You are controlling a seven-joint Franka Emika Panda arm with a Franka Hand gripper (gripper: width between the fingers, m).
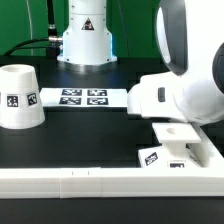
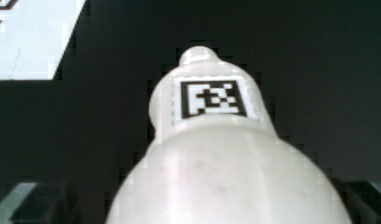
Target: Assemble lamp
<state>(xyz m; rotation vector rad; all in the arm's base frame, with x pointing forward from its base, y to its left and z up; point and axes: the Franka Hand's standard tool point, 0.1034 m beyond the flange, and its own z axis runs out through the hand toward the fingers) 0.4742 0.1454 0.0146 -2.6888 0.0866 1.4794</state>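
The white bulb [image 2: 213, 150] fills the wrist view, its narrow end with a black-and-white tag pointing away from the camera. My gripper [image 2: 213, 208] is shut on the bulb's wide round part, with the dark fingers [image 2: 23, 205] just showing at either side. In the exterior view the arm's white hand [image 1: 165, 98] hangs over the flat square base [image 1: 178, 150] at the exterior view's right and hides the fingers and the bulb. The cup-like shade [image 1: 20, 97] stands mouth down at the exterior view's left, well apart from the gripper.
The marker board [image 1: 83, 97] lies on the black table in the middle; its corner shows in the wrist view [image 2: 27, 40]. The long white border rail [image 1: 100, 183] runs along the front. The robot's pedestal [image 1: 85, 35] stands at the back.
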